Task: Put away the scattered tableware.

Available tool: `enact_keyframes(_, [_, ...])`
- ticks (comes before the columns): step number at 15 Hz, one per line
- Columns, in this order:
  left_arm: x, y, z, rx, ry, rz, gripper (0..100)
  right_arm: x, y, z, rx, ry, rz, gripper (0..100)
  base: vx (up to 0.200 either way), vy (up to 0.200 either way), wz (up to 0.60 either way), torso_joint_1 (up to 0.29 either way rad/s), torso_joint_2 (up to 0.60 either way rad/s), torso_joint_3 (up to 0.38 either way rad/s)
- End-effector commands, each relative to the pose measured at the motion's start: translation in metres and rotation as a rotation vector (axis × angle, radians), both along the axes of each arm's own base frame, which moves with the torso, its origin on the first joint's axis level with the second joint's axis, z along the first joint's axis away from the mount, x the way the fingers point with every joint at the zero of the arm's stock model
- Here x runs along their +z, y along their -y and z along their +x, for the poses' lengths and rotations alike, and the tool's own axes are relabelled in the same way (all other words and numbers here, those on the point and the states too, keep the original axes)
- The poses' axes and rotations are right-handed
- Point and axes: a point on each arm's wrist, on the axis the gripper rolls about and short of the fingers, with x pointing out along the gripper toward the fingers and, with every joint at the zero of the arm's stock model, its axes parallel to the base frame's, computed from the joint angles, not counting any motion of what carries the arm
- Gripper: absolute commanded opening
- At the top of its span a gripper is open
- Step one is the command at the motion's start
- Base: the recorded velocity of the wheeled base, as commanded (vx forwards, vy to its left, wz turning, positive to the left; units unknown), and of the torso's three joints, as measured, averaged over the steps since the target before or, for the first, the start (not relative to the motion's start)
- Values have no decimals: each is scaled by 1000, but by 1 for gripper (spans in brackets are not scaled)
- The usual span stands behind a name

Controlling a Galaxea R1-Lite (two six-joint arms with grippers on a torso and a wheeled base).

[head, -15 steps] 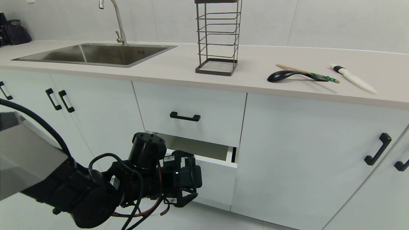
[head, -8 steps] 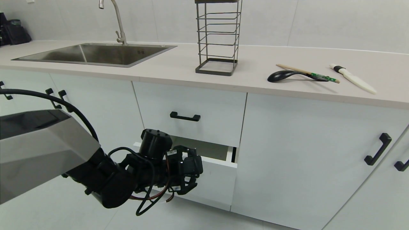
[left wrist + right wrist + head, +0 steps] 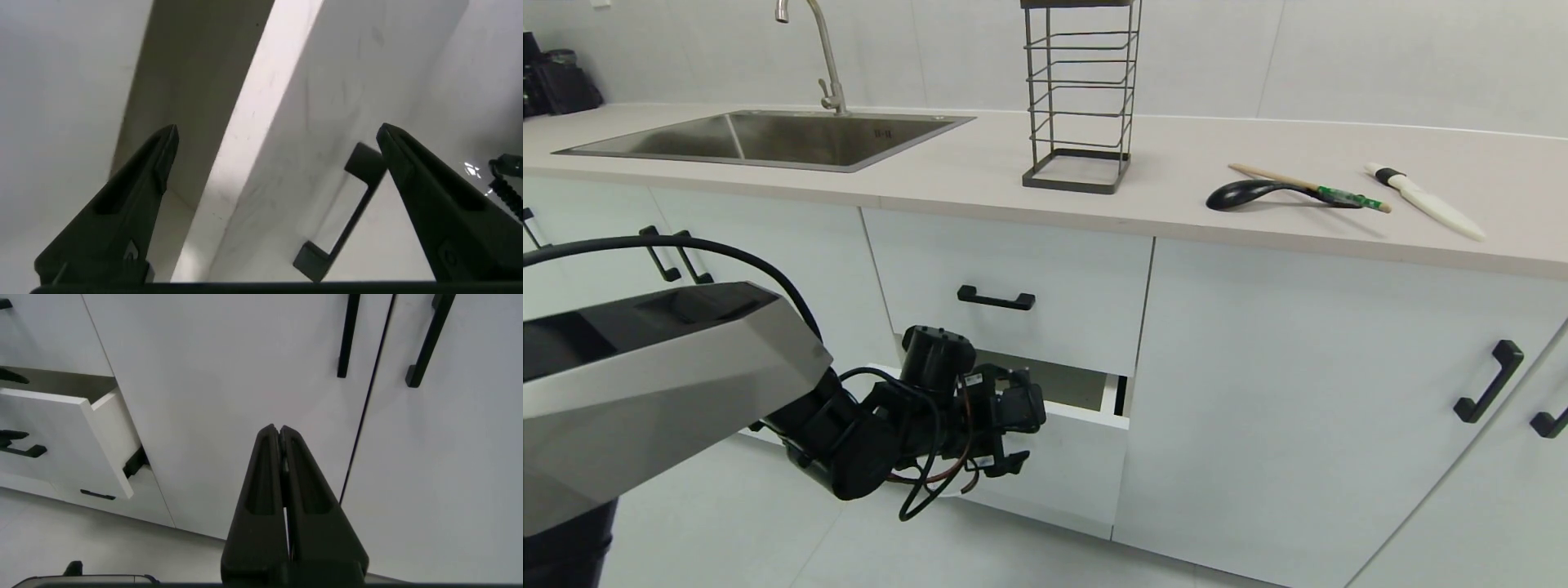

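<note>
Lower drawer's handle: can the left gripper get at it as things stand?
Probably yes: the left gripper is open, facing the drawer front, and the handle sits framed between its fingers with nothing between.

The white lower drawer (image 3: 1078, 457) stands part-way out, leaving a narrow slot beneath the shut white upper drawer (image 3: 1013, 261). The left gripper (image 3: 1023, 437), fingers spread, hangs just before its front panel.

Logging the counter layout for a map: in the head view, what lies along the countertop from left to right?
Stainless steel sink → tall dark wire rack → glossy black spoon → white knife with a black band on its handle.
</note>
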Motion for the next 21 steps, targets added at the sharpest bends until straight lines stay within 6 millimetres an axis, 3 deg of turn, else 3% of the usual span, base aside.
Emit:
enact_keyframes(1, [-5, 3, -3, -13, -16, 8, 100, 0, 0, 0, 0, -1, 0, 0, 0, 0, 0, 0, 0, 0])
enact_keyframes(4, [-5, 1, -15, -26, -34, 16, 100, 0, 0, 0, 0, -1, 0, 0, 0, 0, 0, 0, 0, 0])
enact_keyframes(10, [2, -19, -61, -52, -69, 42, 100, 0, 0, 0, 0, -1, 0, 0, 0, 0, 0, 0, 0, 0])
enact_keyframes(13, [17, -39, -105, -75, -78, 45, 100, 0, 0, 0, 0, -1, 0, 0, 0, 0, 0, 0, 0, 0])
enact_keyframes(17, [17, -60, -141, -87, -115, 76, 100, 0, 0, 0, 0, -1, 0, 0, 0, 0, 0, 0, 0, 0])
enact_keyframes(21, [20, -57, -149, -115, -110, 70, 100, 0, 0, 0, 0, -1, 0, 0, 0, 0, 0, 0, 0, 0])
